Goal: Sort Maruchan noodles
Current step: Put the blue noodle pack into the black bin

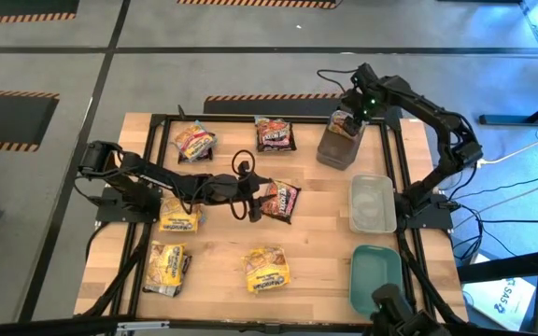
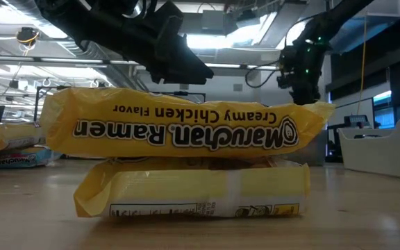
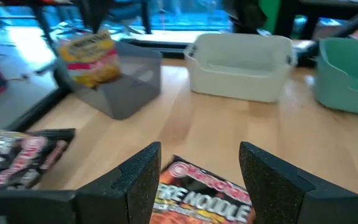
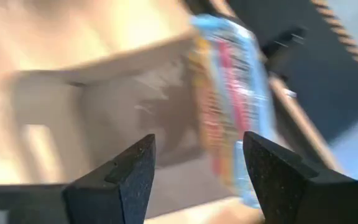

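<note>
Several Maruchan noodle packets lie flat on the wooden table: yellow ones [image 1: 179, 217], [image 1: 166, 266], [image 1: 266, 269], a yellow-red one [image 1: 194, 140], and dark ones [image 1: 276, 133], [image 1: 278, 199]. My left gripper [image 3: 197, 149] is open, nearly level, just at the near end of the dark packet [image 3: 197, 199] at mid-table, its fingers apart above it. One yellow packet [image 3: 92, 59] stands on edge in the grey bin [image 1: 337, 147], sticking out above the rim. My right gripper [image 4: 197, 140] hangs open above that bin, pointing down, with the packet [image 4: 229, 106] below it and untouched.
A clear tray [image 1: 372, 203] and a teal bin [image 1: 376, 278] stand along the table's right side, near the right arm's base. Two stacked yellow packets [image 2: 186, 125] fill the low view. A black frame [image 1: 157, 119] edges the table.
</note>
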